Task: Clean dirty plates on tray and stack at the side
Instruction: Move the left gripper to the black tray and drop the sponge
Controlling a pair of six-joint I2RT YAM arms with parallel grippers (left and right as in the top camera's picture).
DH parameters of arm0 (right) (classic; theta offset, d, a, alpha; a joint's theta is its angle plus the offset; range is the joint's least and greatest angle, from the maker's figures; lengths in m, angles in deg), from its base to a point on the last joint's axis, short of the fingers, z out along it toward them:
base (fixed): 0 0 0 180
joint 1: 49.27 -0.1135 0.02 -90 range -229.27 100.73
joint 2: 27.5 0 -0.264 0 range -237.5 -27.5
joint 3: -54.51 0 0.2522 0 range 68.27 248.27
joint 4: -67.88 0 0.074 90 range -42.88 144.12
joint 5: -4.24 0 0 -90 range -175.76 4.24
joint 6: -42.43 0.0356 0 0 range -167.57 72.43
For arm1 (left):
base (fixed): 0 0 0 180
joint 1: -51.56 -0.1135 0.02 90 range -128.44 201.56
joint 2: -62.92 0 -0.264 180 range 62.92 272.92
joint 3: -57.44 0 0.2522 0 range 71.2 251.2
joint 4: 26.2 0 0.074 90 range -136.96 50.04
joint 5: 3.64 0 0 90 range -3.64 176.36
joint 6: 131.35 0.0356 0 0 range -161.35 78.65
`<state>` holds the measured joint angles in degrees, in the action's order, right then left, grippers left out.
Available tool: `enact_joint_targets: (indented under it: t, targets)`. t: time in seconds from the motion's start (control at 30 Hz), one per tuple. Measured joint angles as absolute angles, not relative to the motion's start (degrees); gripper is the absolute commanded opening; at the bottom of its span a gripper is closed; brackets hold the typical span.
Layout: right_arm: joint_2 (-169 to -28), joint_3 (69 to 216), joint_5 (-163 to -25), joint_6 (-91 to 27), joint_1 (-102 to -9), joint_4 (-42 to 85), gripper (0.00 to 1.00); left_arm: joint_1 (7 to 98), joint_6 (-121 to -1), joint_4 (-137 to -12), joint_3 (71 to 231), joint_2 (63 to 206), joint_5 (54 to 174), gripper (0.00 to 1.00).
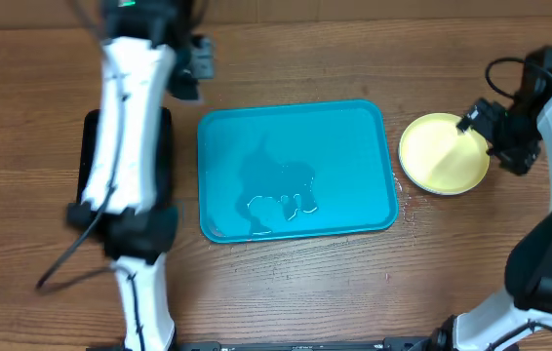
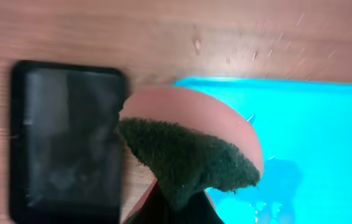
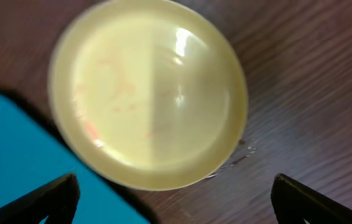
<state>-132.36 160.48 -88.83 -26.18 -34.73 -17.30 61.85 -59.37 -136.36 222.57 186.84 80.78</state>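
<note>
Overhead, you see the turquoise tray lying in the middle of the wooden table, with a shallow puddle of water on its near half. No plate is on it. The one plate you can see, the yellow plate, sits flat on the table just beside the tray's right edge, apart from it.

Your right gripper hovers over the far right rim of that plate. From the right wrist camera its fingers stand wide apart at the bottom corners of the view, nothing between them, and the plate lies below them, untouched. You can make out faint red smears on the plate's face and a few water drops on the wood beside it.

Your left gripper is clamped tight on a sponge, which has a pink body and a dark green scrub pad facing the camera. It hangs above the gap between the black tray on the left and the turquoise tray's far left corner. That view is blurred.
</note>
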Motion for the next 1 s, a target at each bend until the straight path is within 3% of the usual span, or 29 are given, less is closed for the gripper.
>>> enact_joint_targets:
  t: [0.2, 0.37, 0.63, 1.0]
  targets:
    - [-128.12, 161.0, -89.18, -26.46, -40.65, -17.32, 1.0, 59.31, -59.37, -136.78, 207.36, 170.05, 80.53, 0.04]
    - [-128.14, 161.0, -89.38, -26.88, -43.21, -17.12, 1.0, 54.22, -59.37, -132.65, 189.87, 166.66, 80.58, 0.04]
    - [-128.16, 161.0, -89.38, -26.97, -44.24, -17.45, 1.0, 44.03, -55.15, -107.53, 164.17, 168.08, 83.18, 0.04]
    - [-128.16, 161.0, -89.38, -27.05, -44.24, -17.93, 1.0, 43.12, -51.33, -80.63, 141.81, 168.08, 83.11, 0.08]
